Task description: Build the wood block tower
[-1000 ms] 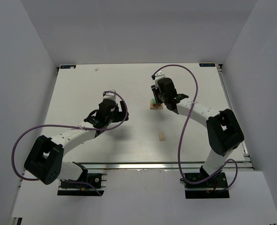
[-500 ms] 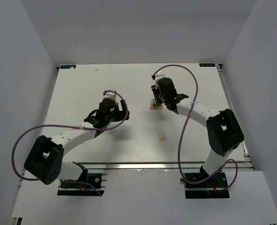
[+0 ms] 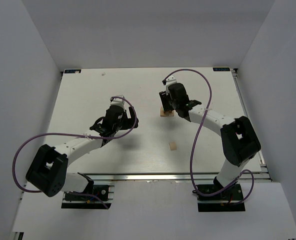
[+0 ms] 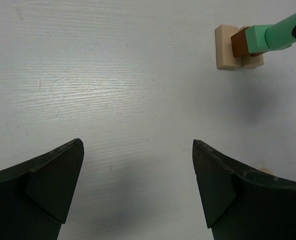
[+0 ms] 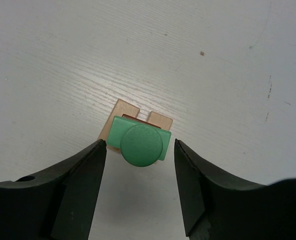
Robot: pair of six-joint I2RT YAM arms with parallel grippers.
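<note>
The wood block tower (image 3: 166,112) stands on the white surface (image 3: 87,100), in its far right half. From the right wrist view the tower (image 5: 140,137) has two pale tan blocks at the bottom. A dark brown block lies on them, then a flat mint green piece, and a round green piece is on top.

The right claw (image 5: 138,145) is directly above the tower. Its two fingers are apart, one on each side of the green pieces, with a thin gap on both sides. The left claw (image 4: 137,150) is well apart from the tower, to its left, wide apart and holding nothing. One loose tan block (image 3: 172,146) lies nearer to the arm bases than the tower.
</note>
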